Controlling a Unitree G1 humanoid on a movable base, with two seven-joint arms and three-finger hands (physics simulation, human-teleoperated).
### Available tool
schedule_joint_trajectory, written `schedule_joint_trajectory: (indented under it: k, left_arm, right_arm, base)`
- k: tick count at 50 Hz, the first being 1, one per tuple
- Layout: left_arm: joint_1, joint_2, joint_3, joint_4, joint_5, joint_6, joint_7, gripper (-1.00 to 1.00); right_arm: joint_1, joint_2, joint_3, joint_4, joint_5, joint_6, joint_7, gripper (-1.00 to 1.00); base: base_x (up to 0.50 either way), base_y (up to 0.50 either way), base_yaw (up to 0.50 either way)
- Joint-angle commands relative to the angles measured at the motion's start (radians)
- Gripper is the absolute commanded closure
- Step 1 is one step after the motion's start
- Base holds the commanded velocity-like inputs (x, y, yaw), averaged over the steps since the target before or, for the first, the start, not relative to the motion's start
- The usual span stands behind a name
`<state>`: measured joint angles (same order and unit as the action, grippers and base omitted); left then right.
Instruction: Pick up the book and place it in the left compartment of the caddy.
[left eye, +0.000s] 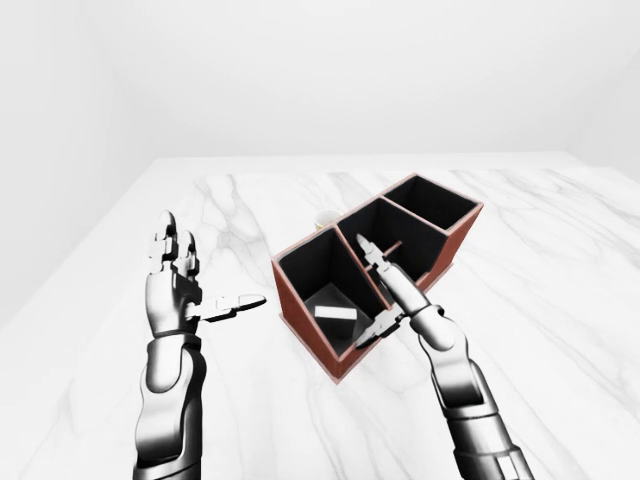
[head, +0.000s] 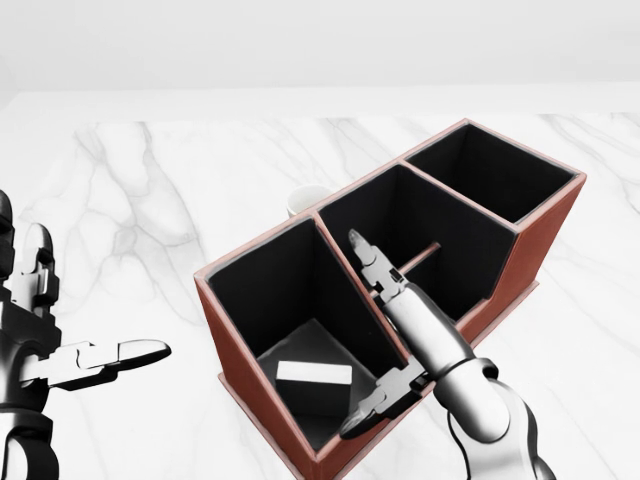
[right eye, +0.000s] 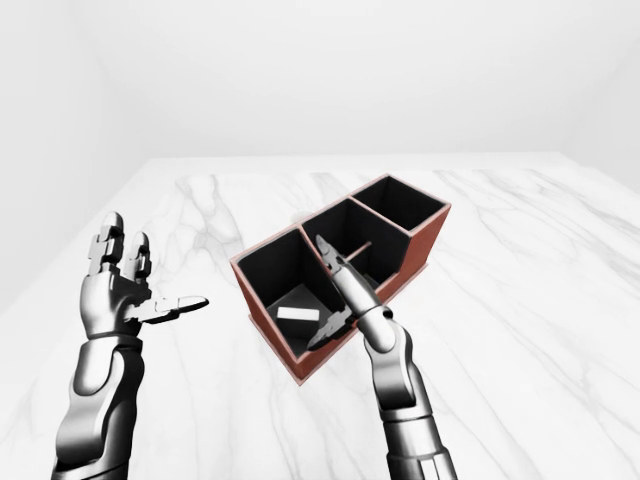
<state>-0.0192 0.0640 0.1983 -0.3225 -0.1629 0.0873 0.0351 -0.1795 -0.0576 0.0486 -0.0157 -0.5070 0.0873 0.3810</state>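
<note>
The book (head: 313, 375), dark with a white page edge, stands on the floor of the left compartment of the red-brown caddy (head: 545, 240), free of any hand. My right hand (head: 352, 335) hangs open over that compartment's right rim. Its long fingers (head: 372, 262) point up along the divider, and its thumb (head: 372, 405) sits low by the rim at the bottom of the view. Nothing is between them. My left hand (head: 90, 310) stays open at the left edge of the head view, well apart from the caddy, over the marble table (head: 150, 200).
A white cup (head: 305, 198) peeks out just above the caddy's upper wall. The caddy's middle compartment (head: 420, 235) has a thin inner divider. The right compartment (head: 490, 170) is dark inside. White walls stand beyond the table's top edge.
</note>
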Motion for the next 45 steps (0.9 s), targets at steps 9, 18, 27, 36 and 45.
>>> schedule_joint_trajectory:
  k: [9, 18, 27, 36, 45]
  left_arm:
    - [0.002, -0.001, -0.003, 0.001, 0.002, 0.000, 0.000, -1.00]
    - [0.004, -0.003, -0.005, -0.002, 0.004, 0.000, 0.000, -1.00]
    - [0.007, -0.004, -0.005, -0.006, 0.004, 0.000, -0.002, -1.00]
    - [0.014, -0.007, -0.008, -0.021, 0.006, 0.000, -0.002, -1.00]
    - [0.017, -0.009, -0.008, -0.031, 0.007, 0.000, -0.004, -1.00]
  right_arm:
    - [0.014, 0.000, 0.003, -0.088, -0.009, 0.000, 0.011, -1.00]
    - [0.021, -0.008, 0.024, -0.367, -0.097, 0.000, 0.125, -1.00]
    - [0.009, -0.015, 0.059, -0.646, -0.250, 0.000, 0.298, -1.00]
    - [0.001, 0.001, 0.089, -0.919, -0.519, 0.000, 0.317, -1.00]
    - [0.003, 0.186, -0.014, -1.031, -0.752, 0.000, 0.317, -1.00]
  base:
    - [0.00, 0.00, 0.00]
    - [0.00, 0.00, 0.00]
    - [0.00, 0.00, 0.00]
    - [0.00, 0.00, 0.00]
    - [0.00, 0.00, 0.00]
